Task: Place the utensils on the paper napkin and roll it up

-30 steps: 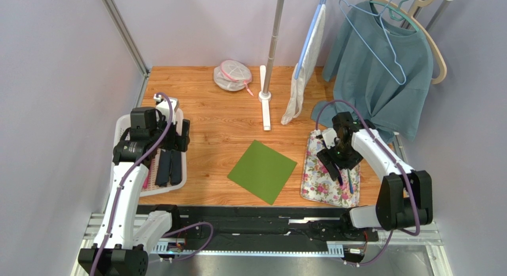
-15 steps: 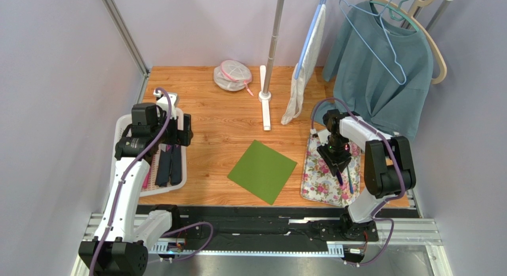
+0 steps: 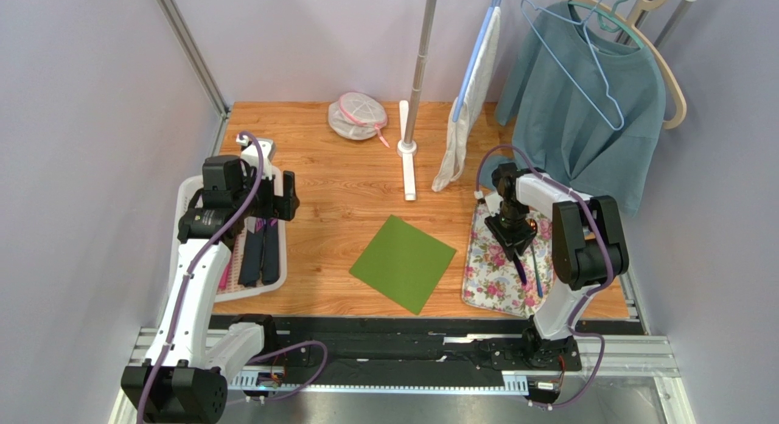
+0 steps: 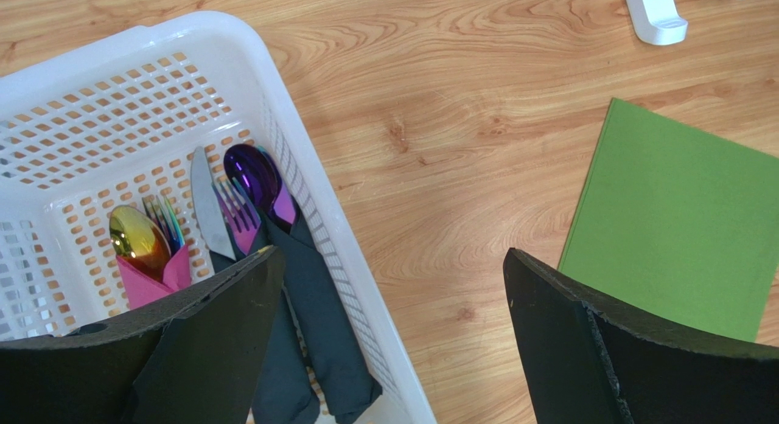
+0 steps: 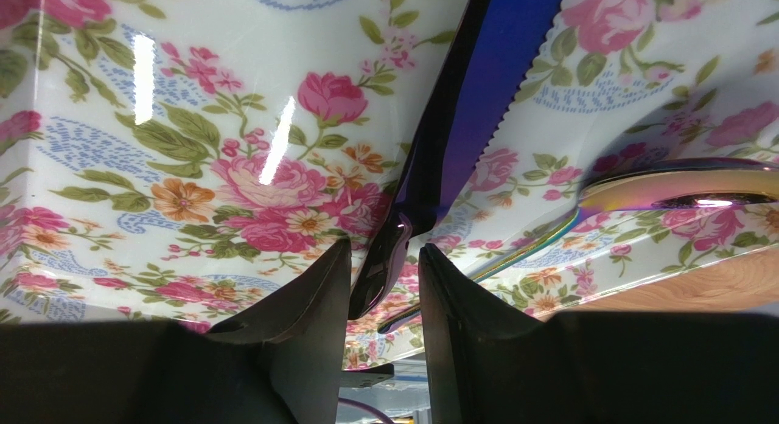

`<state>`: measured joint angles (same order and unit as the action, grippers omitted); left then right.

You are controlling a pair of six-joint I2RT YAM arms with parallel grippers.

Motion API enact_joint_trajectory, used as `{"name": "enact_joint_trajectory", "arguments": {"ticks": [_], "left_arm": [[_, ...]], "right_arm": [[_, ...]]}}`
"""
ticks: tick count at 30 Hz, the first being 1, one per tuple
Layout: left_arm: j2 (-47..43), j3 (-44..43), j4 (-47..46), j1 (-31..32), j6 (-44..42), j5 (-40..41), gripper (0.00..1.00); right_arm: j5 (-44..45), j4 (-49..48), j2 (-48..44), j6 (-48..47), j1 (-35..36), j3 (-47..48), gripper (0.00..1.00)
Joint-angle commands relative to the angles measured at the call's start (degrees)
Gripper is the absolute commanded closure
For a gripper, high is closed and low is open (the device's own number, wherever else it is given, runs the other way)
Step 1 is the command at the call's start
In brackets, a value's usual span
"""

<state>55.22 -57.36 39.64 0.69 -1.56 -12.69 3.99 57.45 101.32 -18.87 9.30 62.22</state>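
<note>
Right end effector [image 5: 384, 252] is closing on the dark handle of the knife [image 5: 498, 77] — we see the fingers [image 5: 302, 333] on either side of it, not yet pressed against it, with the blue serrated blade running away toward the top of the wrist view. The knife is over the floral mat [image 5: 183, 123]; we cannot tell if it is lifted off it. An iridescent spoon [image 5: 677, 182] lies on the mat just beside the blade. We place the mat at the right of the worktop [image 3: 338, 187], with the right arm bent down over its far half. The green napkin [image 3: 403, 262] lies flat mid-worktop, just left of the mat, turned like a diamond. Left end effector [image 4: 389, 260] is wide open and holds nothing — it hangs over the rim of the white basket [image 4: 137, 68] at the left edge. In the basket we see dark rolls [image 4: 320, 324] of cutlery and a pink roll [image 4: 151, 283].
</note>
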Motion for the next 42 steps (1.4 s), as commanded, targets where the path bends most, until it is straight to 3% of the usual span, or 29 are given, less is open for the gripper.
{"name": "enact_joint_trajectory", "arguments": {"ticks": [1, 8, 11, 12, 14, 23, 34, 42], "left_arm": [[-0.03, -0.2, -2.37, -0.34, 0.42, -1.11, 0.01], [0.15, -0.38, -2.55, -0.34, 0.6, -1.37, 0.01], [0.06, -0.47, -2.99, -0.34, 0.42, -1.73, 0.01], [0.06, -0.56, -3.07, -0.34, 0.42, -1.64, 0.01], [-0.03, -0.99, -3.08, -0.34, 0.25, -2.08, 0.01], [-0.9, -1.0, -4.04, -0.34, -0.28, -3.66, 0.01], [-1.43, -0.03, -5.45, -0.34, 1.3, -6.47, 0.01], [-2.22, 1.64, -6.59, -0.34, 7.88, -4.28, 0.01]], "right_arm": [[-1.61, -2.87, 1.68, -0.29, -0.77, 2.73, 0.64], [-6.36, -2.17, 2.48, -0.64, -1.91, 2.56, 0.72], [-8.47, -1.56, 2.57, -0.46, -2.36, 3.17, 0.85], [-9.34, -1.12, 2.57, -0.29, -2.53, 3.44, 0.94], [-10.05, -0.33, 2.39, -0.02, -2.97, 4.14, 1.0], [-14.0, 2.92, -5.24, 2.52, -4.11, 5.28, 1.0], [-21.29, 7.15, -12.37, 12.62, -3.85, 4.49, 1.0], [-25.09, 4.6, -14.48, 18.52, 5.37, 2.3, 1.0]]}}
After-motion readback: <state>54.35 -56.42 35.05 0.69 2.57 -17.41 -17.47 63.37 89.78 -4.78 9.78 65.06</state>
